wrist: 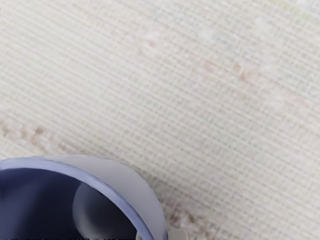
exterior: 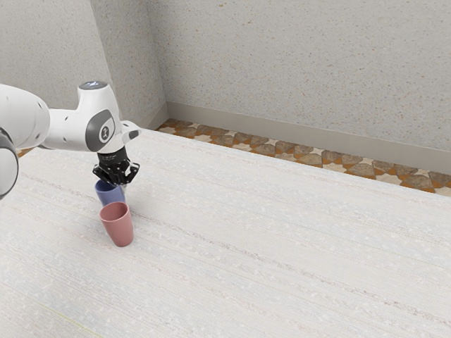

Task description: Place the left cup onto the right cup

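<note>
Two cups spotted on the surface, pink cup nearer, blue cup under claw; couldn't tell its grip.

- There's the blue cup, left of centre: soft periwinkle outside, deep navy inside, with a pale rim in the wrist view.
- Right below it in the frame, the pink cup: plain dusty rose.
- The bench: off-white, finely streaked like weave, with faint tan flecks.
- The floor, a strip across the upper middle: an orange-brown and grey mosaic.
- The wall: speckled pale grey.
- The arm, upper left: glossy white with grey joint caps.
</note>
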Robot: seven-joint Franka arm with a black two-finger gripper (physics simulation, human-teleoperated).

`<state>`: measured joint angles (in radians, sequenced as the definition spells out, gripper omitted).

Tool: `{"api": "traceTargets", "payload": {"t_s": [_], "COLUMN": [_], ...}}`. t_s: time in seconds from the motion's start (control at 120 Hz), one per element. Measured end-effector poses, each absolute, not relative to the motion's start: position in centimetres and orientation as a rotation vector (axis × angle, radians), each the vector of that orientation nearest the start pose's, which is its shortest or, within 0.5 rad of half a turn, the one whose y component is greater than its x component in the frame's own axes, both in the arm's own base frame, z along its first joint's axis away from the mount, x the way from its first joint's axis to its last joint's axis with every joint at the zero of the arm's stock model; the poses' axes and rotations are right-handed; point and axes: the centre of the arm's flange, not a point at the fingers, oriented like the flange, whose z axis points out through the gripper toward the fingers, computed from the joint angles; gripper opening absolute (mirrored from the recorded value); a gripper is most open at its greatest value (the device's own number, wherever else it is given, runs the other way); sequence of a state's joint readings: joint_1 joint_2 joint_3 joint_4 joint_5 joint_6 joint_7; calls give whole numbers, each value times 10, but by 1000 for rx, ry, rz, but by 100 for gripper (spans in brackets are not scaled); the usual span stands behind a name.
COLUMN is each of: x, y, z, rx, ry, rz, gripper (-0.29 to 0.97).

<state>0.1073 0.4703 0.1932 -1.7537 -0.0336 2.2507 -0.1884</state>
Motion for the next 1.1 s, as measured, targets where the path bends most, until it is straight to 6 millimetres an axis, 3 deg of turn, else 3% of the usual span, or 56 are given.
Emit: {"api": "traceTargets", "payload": {"t_s": [0.142, 0.542, 0.85, 1.1], "x": [637, 620, 603, 596], "y": [184, 175, 144, 120], "z": [317, 389, 441, 452], "rx": [-2987, -2998, -2987, -2979], "ry": [-747, -764, -756, -774], "rz": [-61, -79, -6, 45], "gripper": [-10, -10, -10, -10]}}
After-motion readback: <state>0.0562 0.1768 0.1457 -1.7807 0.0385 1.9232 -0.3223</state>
